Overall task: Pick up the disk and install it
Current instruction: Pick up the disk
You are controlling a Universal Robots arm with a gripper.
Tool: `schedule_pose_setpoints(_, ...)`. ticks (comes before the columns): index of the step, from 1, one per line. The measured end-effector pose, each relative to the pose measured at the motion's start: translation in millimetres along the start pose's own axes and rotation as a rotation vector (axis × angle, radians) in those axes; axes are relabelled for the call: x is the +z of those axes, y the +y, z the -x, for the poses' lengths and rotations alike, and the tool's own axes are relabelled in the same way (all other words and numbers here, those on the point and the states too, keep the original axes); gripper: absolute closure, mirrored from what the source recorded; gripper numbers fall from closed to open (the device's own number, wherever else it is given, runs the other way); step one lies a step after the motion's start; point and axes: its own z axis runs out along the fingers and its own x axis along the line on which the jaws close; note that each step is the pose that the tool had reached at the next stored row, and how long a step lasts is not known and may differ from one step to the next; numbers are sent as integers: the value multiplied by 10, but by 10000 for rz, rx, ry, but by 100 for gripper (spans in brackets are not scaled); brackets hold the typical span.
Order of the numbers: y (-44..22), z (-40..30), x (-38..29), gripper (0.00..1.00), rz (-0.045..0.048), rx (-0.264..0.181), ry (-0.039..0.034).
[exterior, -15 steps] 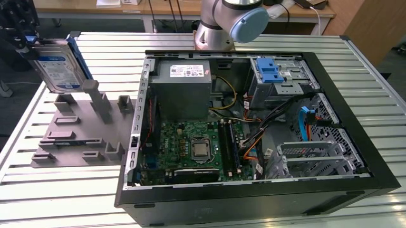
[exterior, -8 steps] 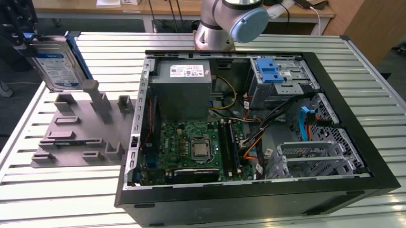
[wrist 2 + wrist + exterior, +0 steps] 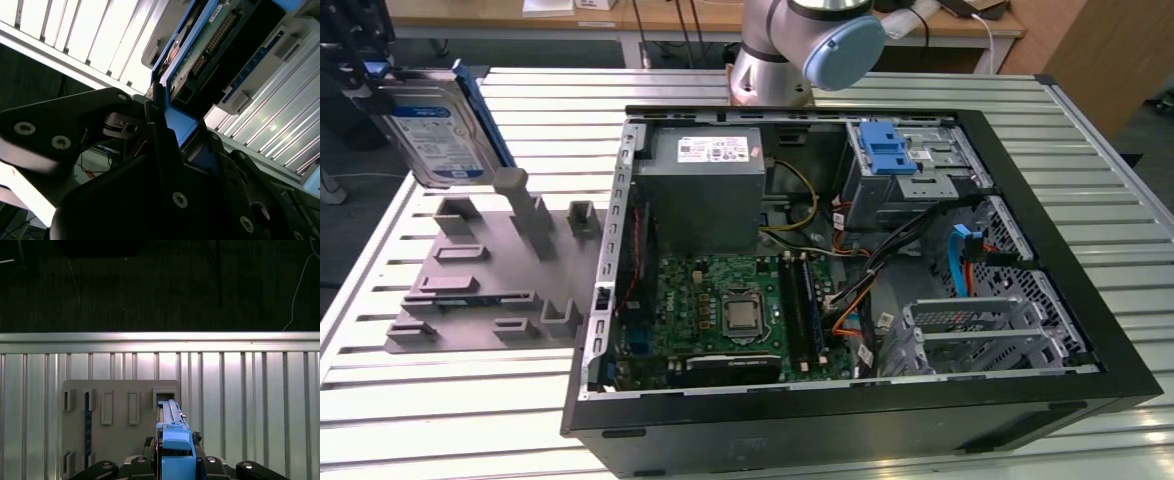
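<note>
Exterior view. Pick-up judged done; carrying toward the case judged the step in hand. Grips the disk [image 3: 438, 125] in the tool [image 3: 371, 85], upright, label toward the camera, in the air above the grey fixture plate [image 3: 467, 270] on the table [image 3: 440, 400]. Closed on the disk's edge as far as can be judged here. No contact with the plate's posts below the tool. Open computer case [image 3: 854, 270] well apart from the tool, toward the exterior view's right; drive cage [image 3: 907, 175] with its blue latch [image 3: 887, 148] on the case's far side from the tool. As a judgement, the install calls for clearing the case wall, turning the disk to match the bay, then feeding it in straight along its frame.

Second wrist view. Black fingers [image 3: 156, 125] pressed flat against the blue frame [image 3: 176, 122], clamped on it from both sides with no gap to see. Green circuit board [image 3: 200, 55] of the disk just beyond the tool, table slats farther off behind it.

First wrist view. Disk edge-on, directly ahead of the tool and held between its black links. Fixture plate beneath and beyond, apart from the disk. Empty slot [image 3: 165, 392] in that plate roughly in line with the disk's far end, nothing seated in it.
</note>
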Motion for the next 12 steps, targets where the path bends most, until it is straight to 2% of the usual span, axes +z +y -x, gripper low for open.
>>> schedule_pose_setpoints(12, 2, 3, -115, 64, 0, 0, 0)
